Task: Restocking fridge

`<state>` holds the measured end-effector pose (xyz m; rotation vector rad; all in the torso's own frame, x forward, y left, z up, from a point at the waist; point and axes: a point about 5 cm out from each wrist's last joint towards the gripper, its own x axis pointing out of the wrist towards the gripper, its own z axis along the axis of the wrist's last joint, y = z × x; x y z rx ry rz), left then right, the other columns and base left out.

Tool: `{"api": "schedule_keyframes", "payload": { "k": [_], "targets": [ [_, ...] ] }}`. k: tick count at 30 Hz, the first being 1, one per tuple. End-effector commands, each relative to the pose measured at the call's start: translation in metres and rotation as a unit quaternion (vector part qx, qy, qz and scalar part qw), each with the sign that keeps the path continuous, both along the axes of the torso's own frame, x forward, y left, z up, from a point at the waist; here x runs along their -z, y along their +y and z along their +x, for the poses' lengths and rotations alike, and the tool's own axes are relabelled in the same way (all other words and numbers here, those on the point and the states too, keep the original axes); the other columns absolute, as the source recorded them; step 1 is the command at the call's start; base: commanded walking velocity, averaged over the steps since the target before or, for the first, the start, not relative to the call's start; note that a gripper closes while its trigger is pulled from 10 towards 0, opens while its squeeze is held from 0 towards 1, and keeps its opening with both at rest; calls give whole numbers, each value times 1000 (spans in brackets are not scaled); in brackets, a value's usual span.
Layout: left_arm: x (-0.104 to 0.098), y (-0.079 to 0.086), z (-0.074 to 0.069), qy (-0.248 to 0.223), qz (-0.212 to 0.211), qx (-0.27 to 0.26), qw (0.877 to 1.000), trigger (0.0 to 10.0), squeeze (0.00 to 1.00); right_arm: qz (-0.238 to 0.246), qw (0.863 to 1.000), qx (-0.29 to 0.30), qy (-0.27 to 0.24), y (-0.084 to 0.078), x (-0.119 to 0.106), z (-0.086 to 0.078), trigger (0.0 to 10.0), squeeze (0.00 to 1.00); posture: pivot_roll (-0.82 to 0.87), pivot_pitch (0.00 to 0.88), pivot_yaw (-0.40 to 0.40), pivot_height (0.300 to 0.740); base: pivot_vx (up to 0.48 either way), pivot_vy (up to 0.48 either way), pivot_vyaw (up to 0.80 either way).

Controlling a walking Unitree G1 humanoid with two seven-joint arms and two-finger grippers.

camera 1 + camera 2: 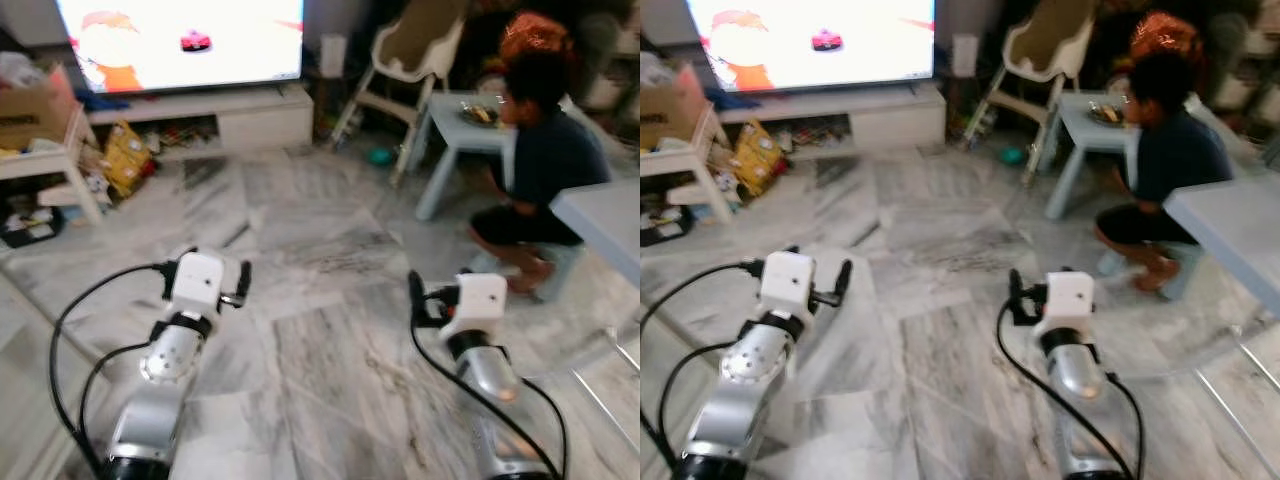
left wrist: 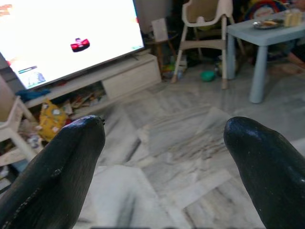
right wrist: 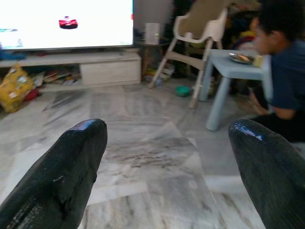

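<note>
Pincers [image 2: 164, 143] [image 3: 167, 148] spread, empty — above marble floor [image 1: 320, 330].

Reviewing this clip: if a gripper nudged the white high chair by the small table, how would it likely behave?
The white high chair stands tall on thin splayed legs, so a high push would probably tip it. On the smooth marble floor a low push would likely slide it. It looks like light plastic.

head views downward, wrist views forward

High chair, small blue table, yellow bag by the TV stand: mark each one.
High chair [image 3: 200, 28], right wrist view, on its seat back.
Small blue table [image 2: 267, 33], left wrist view, on its front edge.
Yellow bag [image 1: 125, 155], left eye view, on its front face.
</note>
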<state>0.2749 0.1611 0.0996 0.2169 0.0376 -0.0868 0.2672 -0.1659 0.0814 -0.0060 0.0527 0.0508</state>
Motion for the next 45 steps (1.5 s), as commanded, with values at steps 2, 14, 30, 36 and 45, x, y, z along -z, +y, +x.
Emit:
{"api": "schedule_keyframes", "payload": {
  "k": [2, 14, 30, 36, 45],
  "targets": [
    [-5, 0, -2, -11, -13, -13, 1000, 10000, 0, -4, 1000, 3, -16, -3, -10, 4, 10000, 0, 8, 29, 12, 740, 0, 0, -800],
    [-2, -8, -2, -3, -43, 22, 999, 10000, 0, 2, 1000, 1, -4, 0, -3, -2, 10000, 0, -1, 10, 4, 740, 0, 0, -800],
    [-2, -14, 0, -3, -51, 44, 998, 10000, 0, 7, 1000, 7, -14, -2, -9, 5, 10000, 0, -1, 2, -1, 740, 0, 0, -800],
    [-1, -17, -2, -1, -58, 55, 997, 10000, 0, -1, 1000, 15, -14, -1, -6, 4, 10000, 0, 2, 0, 3, 740, 0, 0, -800],
    [5, -21, -7, 9, -64, 63, 996, 10000, 0, 6, 1000, 14, -8, -3, -3, -1, 10000, 0, -4, 0, 2, 740, 263, 0, -800]
  ]
}}
